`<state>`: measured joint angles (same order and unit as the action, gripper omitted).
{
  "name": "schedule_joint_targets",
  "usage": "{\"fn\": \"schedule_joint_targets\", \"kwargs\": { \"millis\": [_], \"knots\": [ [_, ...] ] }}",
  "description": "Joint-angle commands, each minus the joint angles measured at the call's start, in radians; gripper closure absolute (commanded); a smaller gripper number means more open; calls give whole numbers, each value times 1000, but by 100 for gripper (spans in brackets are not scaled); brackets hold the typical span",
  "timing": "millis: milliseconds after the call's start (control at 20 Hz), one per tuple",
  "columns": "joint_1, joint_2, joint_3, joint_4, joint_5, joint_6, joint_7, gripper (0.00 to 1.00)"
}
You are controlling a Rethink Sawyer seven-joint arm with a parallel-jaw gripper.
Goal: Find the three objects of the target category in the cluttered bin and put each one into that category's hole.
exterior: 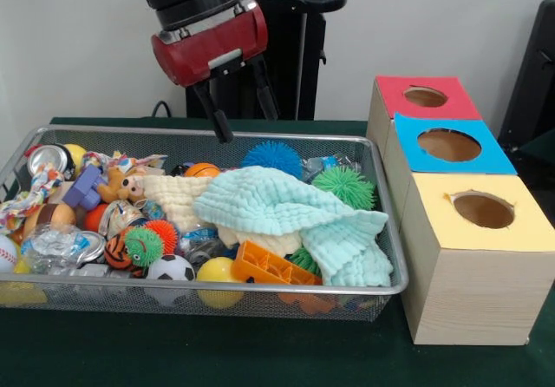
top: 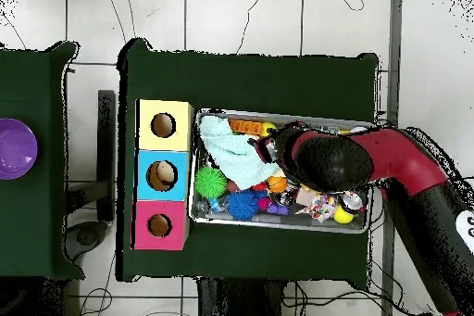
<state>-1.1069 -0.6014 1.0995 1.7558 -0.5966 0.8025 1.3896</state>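
Your gripper [exterior: 236,114] is hovering empty, fingers spread, above the wire bin [exterior: 381,290]; try aiming left for the crinkled clear plastic lump [exterior: 54,245], avoiding the mint cloth [exterior: 286,209].

I see front view low, close, across table, facing pedestal. Overhead high, straight down, base at right. Shared: bin [exterior: 381,157] [top: 361,127], blue-topped hole [exterior: 448,145] [top: 161,175].

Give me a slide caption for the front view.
Gripper open above the cluttered bin, blue hole beside it.
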Motion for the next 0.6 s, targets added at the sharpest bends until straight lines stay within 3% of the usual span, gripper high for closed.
{"fn": "schedule_joint_targets", "kwargs": {
  "millis": [50,600],
  "knots": [
    [-7,56,16,-38,0,113,-309,0],
    [19,12,-49,-82,-78,99,-278,0]
  ]
}}
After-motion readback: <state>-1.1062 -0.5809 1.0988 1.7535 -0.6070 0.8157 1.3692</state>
